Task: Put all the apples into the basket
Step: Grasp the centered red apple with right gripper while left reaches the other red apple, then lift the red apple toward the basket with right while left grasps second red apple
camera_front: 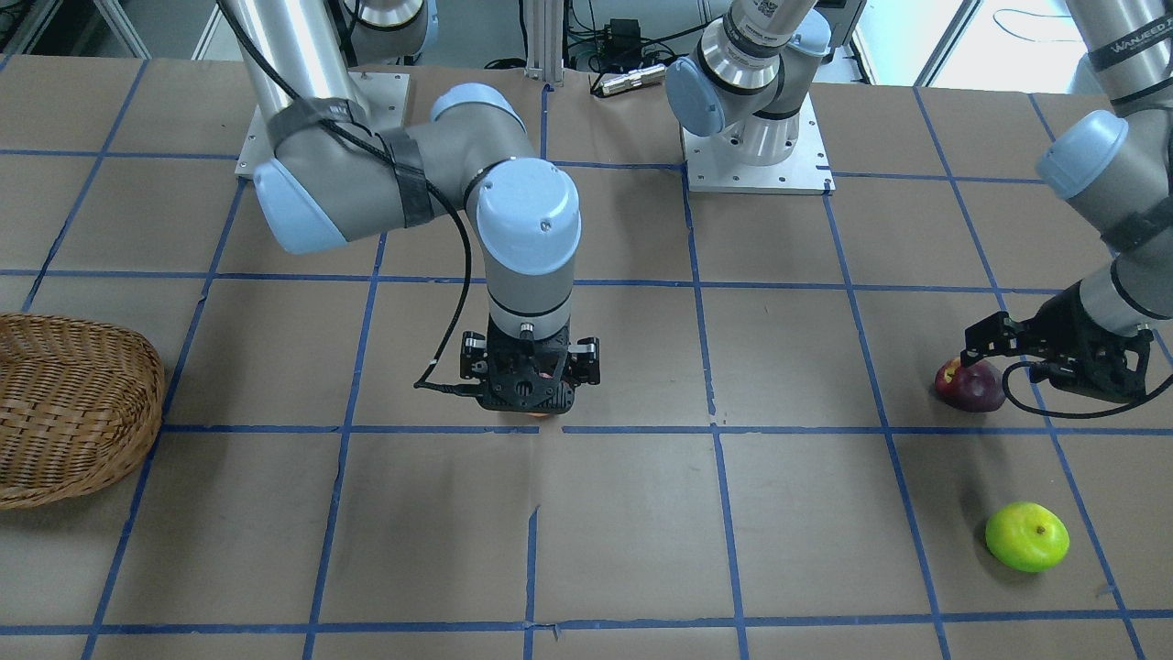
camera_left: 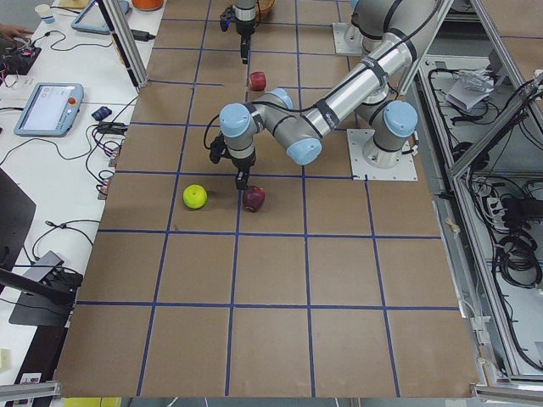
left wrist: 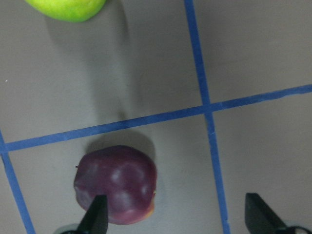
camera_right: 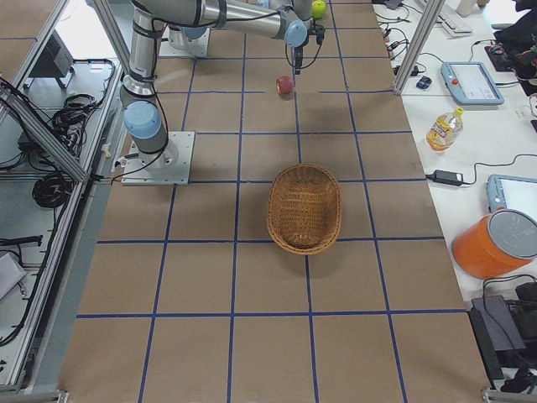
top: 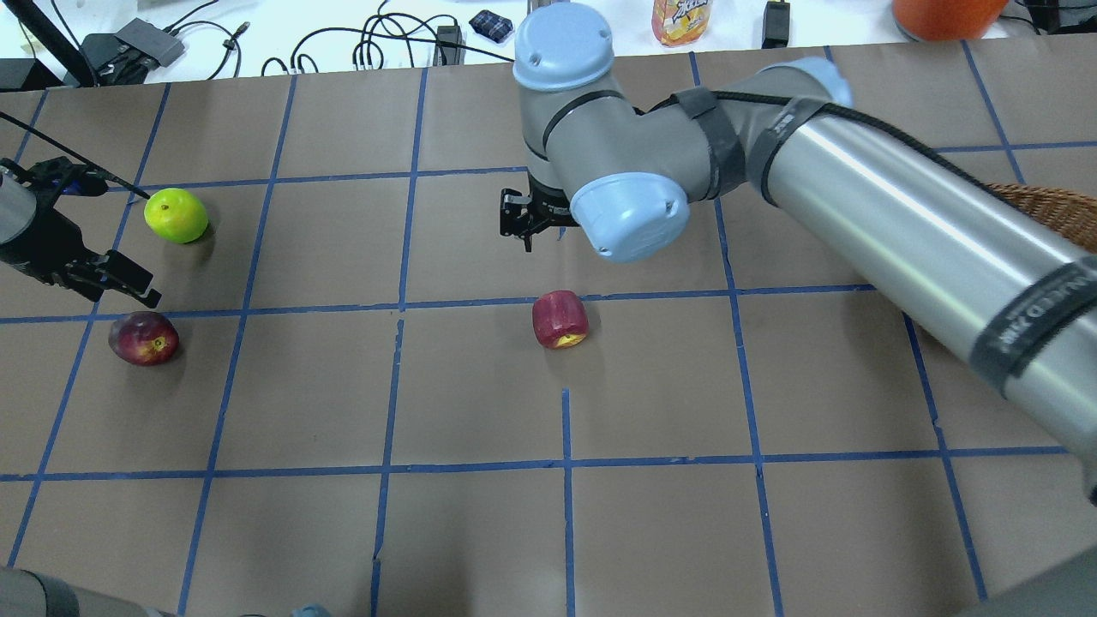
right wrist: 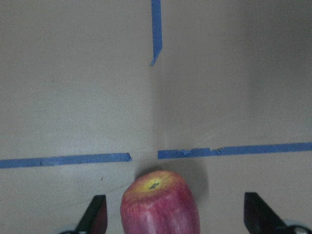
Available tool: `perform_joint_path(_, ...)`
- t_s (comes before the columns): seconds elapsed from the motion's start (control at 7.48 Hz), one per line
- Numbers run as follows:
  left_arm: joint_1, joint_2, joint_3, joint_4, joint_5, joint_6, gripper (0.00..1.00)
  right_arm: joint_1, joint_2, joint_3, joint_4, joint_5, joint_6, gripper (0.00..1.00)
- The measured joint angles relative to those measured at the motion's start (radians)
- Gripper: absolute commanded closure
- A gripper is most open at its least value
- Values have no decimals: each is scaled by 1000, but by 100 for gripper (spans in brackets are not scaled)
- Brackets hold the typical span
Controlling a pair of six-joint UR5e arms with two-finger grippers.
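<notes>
Right pincer: jaws spread wide, gripping nothing. Red apple sits on the table below the fingers. The right arm's wrist points straight down over it, mid-table.

Left pincer: likewise wide open and holding nothing. One finger overlaps the edge of the maroon apple; no contact. The wrist is well above the table and points almost straight down.

Green apple lies near, on the table. Basket stands well apart from all three.
</notes>
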State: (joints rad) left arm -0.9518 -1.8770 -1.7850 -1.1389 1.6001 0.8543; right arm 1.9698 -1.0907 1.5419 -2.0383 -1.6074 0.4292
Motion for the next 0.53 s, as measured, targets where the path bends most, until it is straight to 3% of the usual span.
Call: perform_joint_path(0.53,4,-74,-3,46,35,149,0,9,57,21,-18,38,-89,0)
